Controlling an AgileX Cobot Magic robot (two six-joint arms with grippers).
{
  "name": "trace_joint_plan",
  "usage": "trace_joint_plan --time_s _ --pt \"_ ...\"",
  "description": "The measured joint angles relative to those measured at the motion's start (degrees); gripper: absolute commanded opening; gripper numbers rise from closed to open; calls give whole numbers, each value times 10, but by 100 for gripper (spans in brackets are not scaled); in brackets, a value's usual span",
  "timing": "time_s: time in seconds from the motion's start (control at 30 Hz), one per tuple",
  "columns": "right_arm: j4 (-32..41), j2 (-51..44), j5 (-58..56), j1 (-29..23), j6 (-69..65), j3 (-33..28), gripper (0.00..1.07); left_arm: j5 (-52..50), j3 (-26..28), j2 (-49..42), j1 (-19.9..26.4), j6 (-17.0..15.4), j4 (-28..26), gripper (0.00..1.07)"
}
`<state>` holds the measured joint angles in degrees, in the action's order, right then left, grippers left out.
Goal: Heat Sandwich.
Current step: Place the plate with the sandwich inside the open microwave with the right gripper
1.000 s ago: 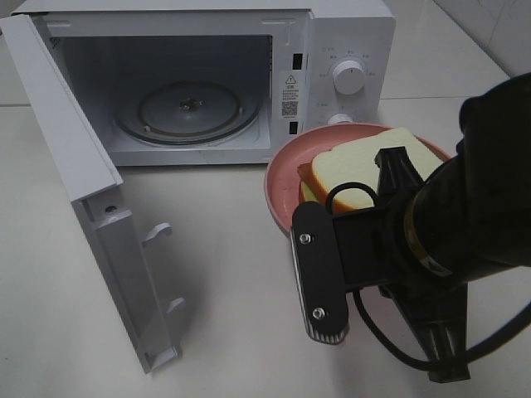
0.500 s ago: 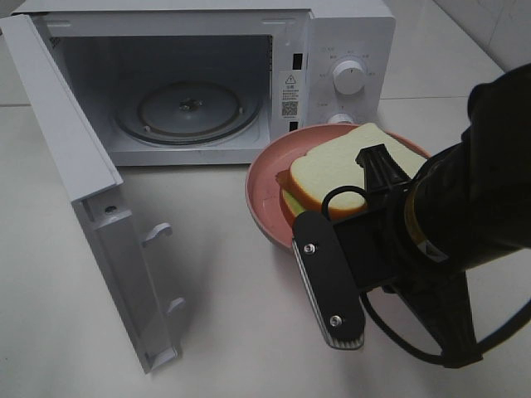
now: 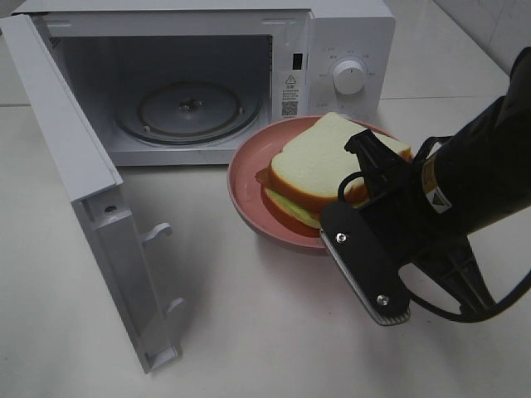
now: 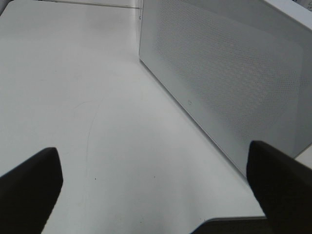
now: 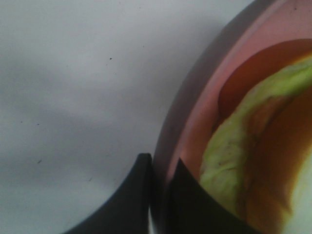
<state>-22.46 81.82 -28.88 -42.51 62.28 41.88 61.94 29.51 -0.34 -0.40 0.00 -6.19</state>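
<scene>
Your right gripper [image 5: 163,170] pinches the pink plate [image 3: 249,178] rim | sandwich [image 3: 319,170] on plate, just past its fingertips | likely soft, light, loose-layered: carry by rim, keep level | left gripper [image 4: 156,165] wide, empty

Bulky matte-black right arm [image 3: 485,166]; flat black rectangular plate [image 3: 362,264] with two silver screws, ribbed grey edge; thin looped black cable [image 3: 448,313]; yellow-and-white label [image 3: 432,192]; left gripper [image 4: 153,151] with blunt black fingers [image 4: 29,190].

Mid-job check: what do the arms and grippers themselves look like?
Right arm: bulky matte black, small yellow-and-white label, black cable looping beside it. Its right gripper has flat black fingers; one shows two silver screws and a ribbed grey edge. Left gripper: only two dark rounded fingertips show.
</scene>
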Motion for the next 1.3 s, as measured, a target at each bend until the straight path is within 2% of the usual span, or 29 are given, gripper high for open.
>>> trace_joint_plan --time_s 0.1,0.3,0.4,0.53,0.9,1.13,1.3 --pt "52 0 10 23 101 0 0 0 0 0 0 0 0 97" --pt "125 0 10 59 202 0 0 0 0 0 0 0 0 97" --pt "190 0 23 76 278 0 0 0 0 0 0 0 0 97" --pt "212 0 36 82 312 0 0 0 0 0 0 0 0 97" --pt "215 0 58 83 325 0 0 0 0 0 0 0 0 97" --pt "216 7 73 66 327 2 0 0 0 0 0 0 0 97" --pt "217 30 74 55 327 27 0 0 0 0 0 0 0 97"
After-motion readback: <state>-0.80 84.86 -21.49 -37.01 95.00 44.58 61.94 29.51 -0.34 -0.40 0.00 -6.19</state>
